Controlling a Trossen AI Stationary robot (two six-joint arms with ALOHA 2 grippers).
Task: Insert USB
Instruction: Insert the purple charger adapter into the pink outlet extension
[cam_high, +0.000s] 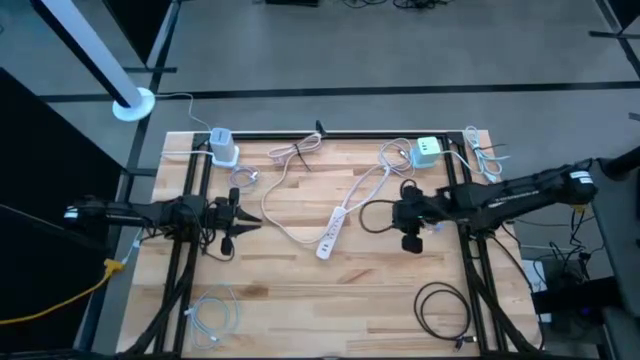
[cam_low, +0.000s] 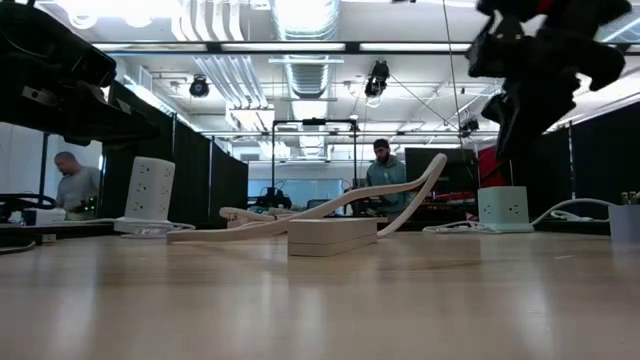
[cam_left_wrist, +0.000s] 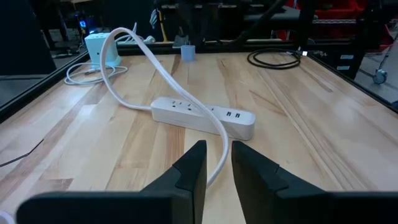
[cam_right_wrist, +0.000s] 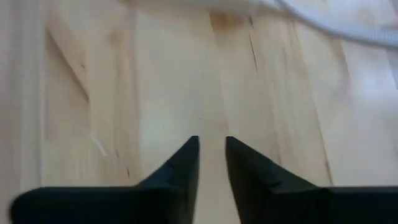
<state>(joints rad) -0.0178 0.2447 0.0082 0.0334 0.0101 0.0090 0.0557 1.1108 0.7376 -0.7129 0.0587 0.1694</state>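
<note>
Both jaws stand slightly apart with nothing between them: left gripper (cam_left_wrist: 217, 163) shows a narrow gap with the white cord beyond it, right gripper (cam_right_wrist: 212, 155) a narrow gap over bare wood. White rectangular power strip (cam_high: 332, 232) lies mid-table on the light wooden tabletop (cam_high: 300, 300), between the arms. Left wrist view shows its outlets and two USB ports; high view shows them small. No readable labels. USB plug not identifiable among the cables. Right wrist view shows only planks and a pale cable (cam_right_wrist: 336, 26) edge.

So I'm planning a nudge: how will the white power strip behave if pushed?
The power strip lies flat and boxy, so it would probably slide, not tip. Its thick cord arches stiffly off the table and may drag or swing it.
</note>
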